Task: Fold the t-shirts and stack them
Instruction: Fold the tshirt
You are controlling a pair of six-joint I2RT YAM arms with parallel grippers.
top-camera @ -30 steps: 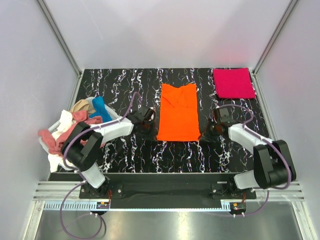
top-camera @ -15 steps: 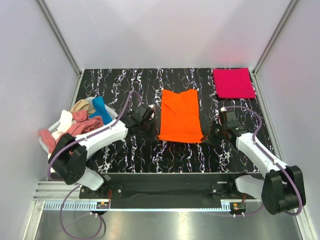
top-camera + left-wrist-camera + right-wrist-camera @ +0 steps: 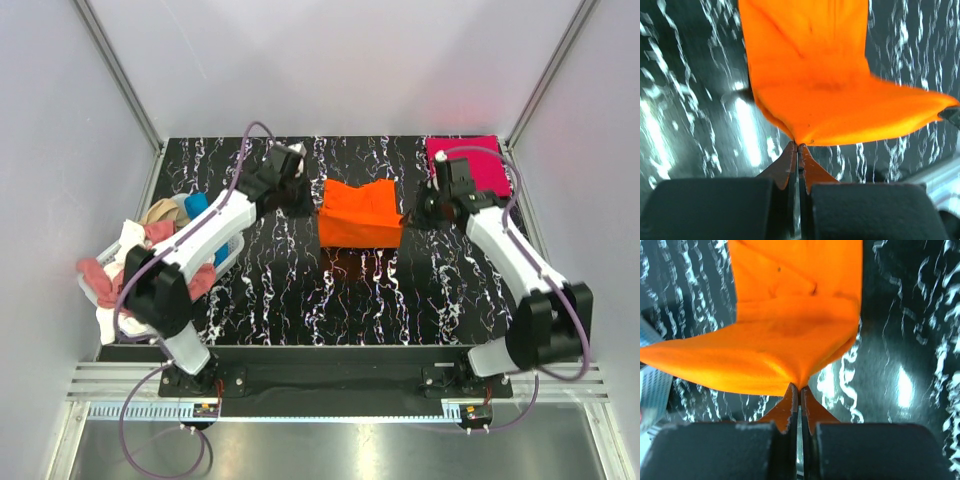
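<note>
The bright orange t-shirt (image 3: pixel 360 213) lies mid-table with its near edge lifted and doubled over toward the far side. My left gripper (image 3: pixel 306 206) is shut on the raised left corner, and my right gripper (image 3: pixel 407 215) is shut on the right corner. In the left wrist view the orange cloth (image 3: pixel 815 75) is pinched at the left gripper's tips (image 3: pixel 798 146). The right wrist view shows the cloth (image 3: pixel 795 340) nipped the same way by the right gripper (image 3: pixel 799 387). A folded crimson-pink t-shirt (image 3: pixel 475 165) lies at the far right corner, partly behind the right arm.
At the left edge a white-and-blue basket (image 3: pixel 225 252) holds a heap of tan (image 3: pixel 160 212), blue (image 3: pixel 197 203), white (image 3: pixel 125 240) and rose-red (image 3: pixel 100 275) shirts, some spilling over the table's side. Grey walls with metal posts close in the black marbled table (image 3: pixel 300 290).
Both grippers have carried the orange shirt's near edge up and toward the far side, folding it over itself. The arms have stretched out farther.
</note>
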